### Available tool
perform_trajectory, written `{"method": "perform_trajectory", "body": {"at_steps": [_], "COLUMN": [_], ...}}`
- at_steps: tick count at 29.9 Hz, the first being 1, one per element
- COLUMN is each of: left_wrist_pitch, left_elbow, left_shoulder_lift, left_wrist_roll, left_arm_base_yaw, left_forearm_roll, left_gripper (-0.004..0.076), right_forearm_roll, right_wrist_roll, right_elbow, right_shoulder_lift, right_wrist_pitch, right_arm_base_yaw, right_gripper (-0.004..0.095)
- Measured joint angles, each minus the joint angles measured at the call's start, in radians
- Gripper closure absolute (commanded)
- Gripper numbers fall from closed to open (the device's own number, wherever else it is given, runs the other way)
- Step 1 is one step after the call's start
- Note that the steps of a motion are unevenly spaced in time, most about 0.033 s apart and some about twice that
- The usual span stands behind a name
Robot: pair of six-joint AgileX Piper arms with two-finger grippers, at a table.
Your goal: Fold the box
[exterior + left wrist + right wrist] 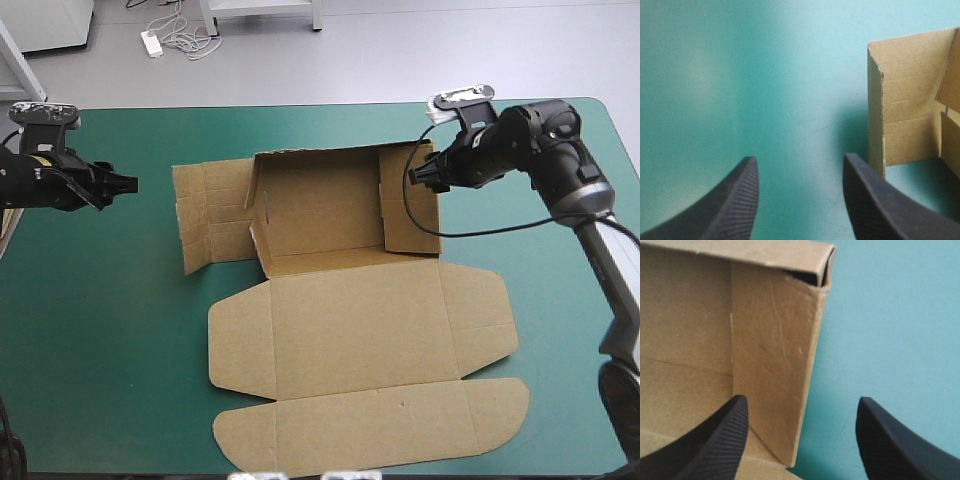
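**Black fingers (715, 445) stood astride the right wall (775, 365) of the box (330, 215)**

Right gripper (422, 175) was spread open, one finger inside the brown box, one outside, seemingly poised to pinch that wall. Left gripper (130, 183), likewise open and empty, hovered over the teal-green cover (120, 330) near the untucked left flap (205, 215). The box sat mid-table, lid (370, 340) flat toward the near edge.

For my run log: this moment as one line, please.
box: walls partly raised, lid flat | left gripper: open, beside box, apart | right gripper: open, astride a box wall
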Motion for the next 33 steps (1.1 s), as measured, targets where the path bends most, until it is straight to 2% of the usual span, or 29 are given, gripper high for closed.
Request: {"method": "perform_trajectory", "body": {"at_steps": [5, 9, 14, 20, 22, 27, 29, 33], "left_wrist_pitch": [-0.005, -0.005, -0.005, -0.005, -0.004, -0.004, -0.004, -0.004], "left_elbow": [0.000, 0.000, 0.000, 0.000, 0.000, 0.000, 0.000, 0.000], "left_shoulder_lift": [0.000, 0.000, 0.000, 0.000, 0.000, 0.000, 0.000, 0.000], "left_wrist_roll": [0.000, 0.001, 0.001, 0.001, 0.001, 0.001, 0.001, 0.001], "left_arm_base_yaw": [0.000, 0.000, 0.000, 0.000, 0.000, 0.000, 0.000, 0.000], "left_forearm_roll": [0.000, 0.000, 0.000, 0.000, 0.000, 0.000, 0.000, 0.000], "left_gripper": [0.0353, 0.0353, 0.0353, 0.0353, 0.0353, 0.0353, 0.0353, 0.0353], "right_forearm_roll": [0.000, -0.021, -0.034, -0.034, -0.034, -0.034, -0.034, -0.036], "right_wrist_roll": [0.007, 0.039, 0.050, 0.053, 0.053, 0.054, 0.055, 0.060], "right_elbow": [0.230, 0.376, 0.458, 0.461, 0.458, 0.425, 0.405, 0.328], "right_shoulder_lift": [-0.141, -0.182, -0.161, -0.073, -0.031, 0.028, 0.032, 0.032], "right_wrist_pitch": [-0.134, -0.263, -0.362, -0.458, -0.476, -0.478, -0.475, -0.418], "right_arm_base_yaw": [0.031, 0.052, 0.056, 0.056, 0.056, 0.056, 0.056, 0.056], "right_gripper": [0.0317, 0.0317, 0.0317, 0.0321, 0.0384, 0.0816, 0.0928, 0.0927]}}
